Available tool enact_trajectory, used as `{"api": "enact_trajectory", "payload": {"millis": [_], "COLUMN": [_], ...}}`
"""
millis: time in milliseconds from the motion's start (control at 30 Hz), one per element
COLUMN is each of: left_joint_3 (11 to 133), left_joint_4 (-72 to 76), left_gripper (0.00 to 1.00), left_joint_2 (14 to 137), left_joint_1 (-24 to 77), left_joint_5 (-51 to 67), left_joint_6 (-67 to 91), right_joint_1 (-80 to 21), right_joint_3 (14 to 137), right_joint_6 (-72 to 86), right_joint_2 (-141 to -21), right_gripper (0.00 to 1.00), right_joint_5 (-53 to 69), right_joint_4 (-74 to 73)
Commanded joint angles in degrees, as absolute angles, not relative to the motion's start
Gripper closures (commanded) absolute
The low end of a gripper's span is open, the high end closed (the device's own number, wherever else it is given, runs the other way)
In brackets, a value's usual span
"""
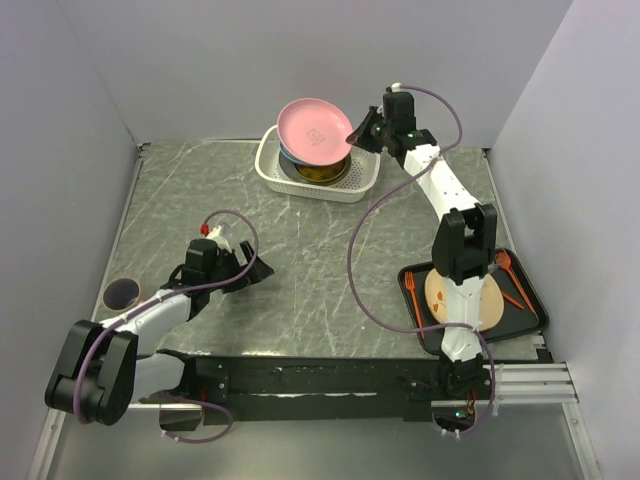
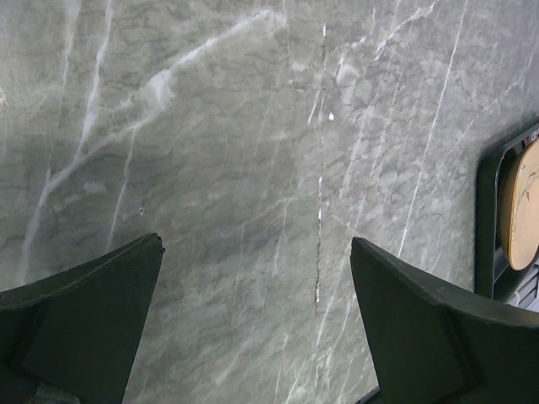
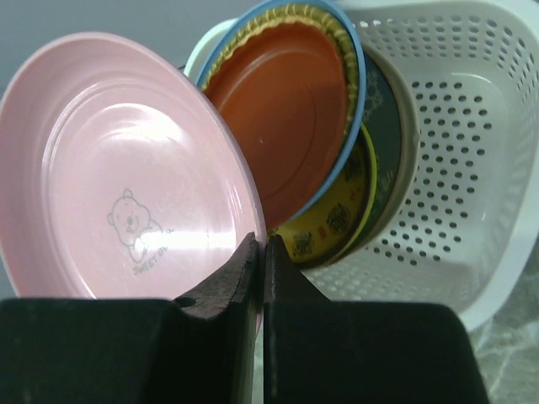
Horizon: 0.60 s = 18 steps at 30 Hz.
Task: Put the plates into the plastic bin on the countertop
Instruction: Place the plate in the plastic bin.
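Dark grey marbled countertop [image 1: 300, 240], enclosed by pale walls on three sides. Pink plate [image 1: 312, 128], printed with a small bear, held tilted over the white perforated bin [image 1: 366, 184], which stands at the far centre of the counter. Right gripper [image 1: 356, 130] clenched on the plate's right rim; in the wrist view its two dark fingers are pressed almost together, with the rim running between them.

Inside the bin lie other plates, stacked: a blue-rimmed plate [image 3: 358, 76] with a red-brown one [image 3: 286, 109] in it, and a yellow patterned plate [image 3: 333, 223] beneath. The pink plate overlaps this stack from the left and sits higher; whether it touches the stack cannot be told.

Left gripper [image 1: 255, 272] low over bare counter at the near left, well apart from the bin, its jaws spread wide with nothing between them.

Black tray [image 1: 530, 300] at the near right, beside the right arm's base, carrying a tan plate [image 1: 495, 305] and two orange forks [image 1: 412, 290]. Small dark round disc [image 1: 122, 292] near the counter's left edge.
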State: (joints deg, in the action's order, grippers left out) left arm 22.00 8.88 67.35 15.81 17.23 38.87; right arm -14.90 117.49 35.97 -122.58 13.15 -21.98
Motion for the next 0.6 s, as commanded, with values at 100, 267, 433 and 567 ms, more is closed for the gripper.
{"api": "enact_trajectory", "payload": {"millis": [100, 267, 433, 567], "left_joint_3": [20.6, 19.9, 17.9, 17.1], "left_joint_4": [13.7, 16.1, 18.5, 19.9], "left_gripper": [0.01, 0.01, 0.00, 0.01], "left_joint_2": [69.2, 70.1, 70.7, 70.4], "left_joint_1": [15.6, 15.6, 15.6, 15.6], "left_joint_5": [19.2, 20.6, 21.3, 22.1], "left_joint_6": [40.3, 41.0, 42.2, 43.2], "right_joint_1": [-12.9, -12.8, -12.7, -12.7], "right_joint_3": [128.4, 127.3, 127.6, 127.6], "right_joint_6": [38.1, 38.8, 39.5, 40.7], "right_joint_2": [-126.4, -126.9, -127.7, -128.4], "right_gripper": [1.00, 1.00, 1.00, 1.00], "right_joint_5": [15.0, 15.4, 15.4, 15.0], "right_joint_4": [-23.1, -21.6, -21.0, -20.2]}}
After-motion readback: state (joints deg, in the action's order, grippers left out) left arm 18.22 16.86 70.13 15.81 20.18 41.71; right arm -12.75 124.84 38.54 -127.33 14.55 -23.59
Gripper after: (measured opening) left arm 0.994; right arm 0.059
